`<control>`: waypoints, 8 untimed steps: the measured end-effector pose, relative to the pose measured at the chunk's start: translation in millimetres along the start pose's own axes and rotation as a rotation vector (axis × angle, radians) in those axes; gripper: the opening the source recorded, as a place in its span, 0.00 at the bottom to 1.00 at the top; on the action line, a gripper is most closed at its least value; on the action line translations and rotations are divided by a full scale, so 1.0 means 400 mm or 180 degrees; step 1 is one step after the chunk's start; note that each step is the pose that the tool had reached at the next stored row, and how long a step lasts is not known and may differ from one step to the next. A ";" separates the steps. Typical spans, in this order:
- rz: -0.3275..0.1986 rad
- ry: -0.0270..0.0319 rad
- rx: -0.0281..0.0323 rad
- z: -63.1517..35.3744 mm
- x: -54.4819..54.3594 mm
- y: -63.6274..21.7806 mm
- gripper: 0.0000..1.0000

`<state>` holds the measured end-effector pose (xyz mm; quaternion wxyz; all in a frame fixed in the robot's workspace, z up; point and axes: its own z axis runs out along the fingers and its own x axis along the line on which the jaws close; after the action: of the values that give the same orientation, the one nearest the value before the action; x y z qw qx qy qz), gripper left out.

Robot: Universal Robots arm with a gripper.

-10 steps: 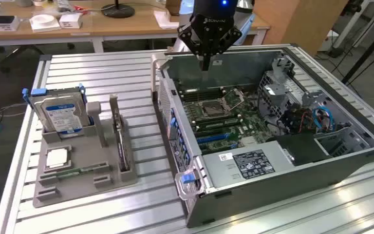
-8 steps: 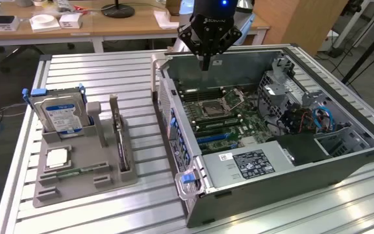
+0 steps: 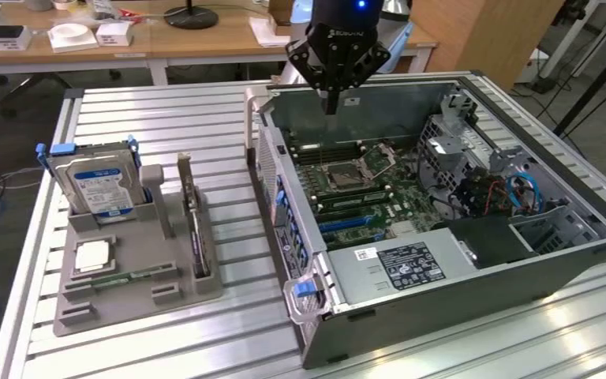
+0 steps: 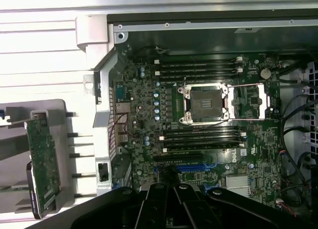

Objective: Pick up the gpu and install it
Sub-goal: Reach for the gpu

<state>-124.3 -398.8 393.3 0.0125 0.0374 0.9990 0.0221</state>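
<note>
The gpu [image 3: 193, 225] stands on its edge in a slot of the grey holder [image 3: 108, 304], at the exterior view's left of the open computer case [image 3: 409, 308]. In the wrist view the gpu [image 4: 42, 162] shows a green board face with a silver bracket at one end. My gripper [image 3: 330, 101] hangs over the inside of the case, well away from the gpu, above the motherboard [image 3: 350, 185]. Its black fingers [image 4: 156, 204] sit close together with nothing between them.
The holder also carries a silver hard drive with a blue label [image 3: 98, 180], a square chip [image 3: 92, 254] and a narrow green memory stick [image 3: 124, 278]. A blue slot [image 4: 191, 167] lies on the motherboard beside the empty processor socket [image 4: 203, 104]. Cables and a drive cage [image 3: 482, 185] crowd the case's right side.
</note>
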 end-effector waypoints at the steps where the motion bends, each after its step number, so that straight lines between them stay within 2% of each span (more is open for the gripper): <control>1: 0.0000 0.0000 0.0000 0.000 0.001 0.000 0.11; 8: 0.0000 0.0000 0.0000 0.000 0.011 -0.001 0.11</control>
<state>-128.6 -398.8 393.3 0.0125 0.0374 0.9990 0.0221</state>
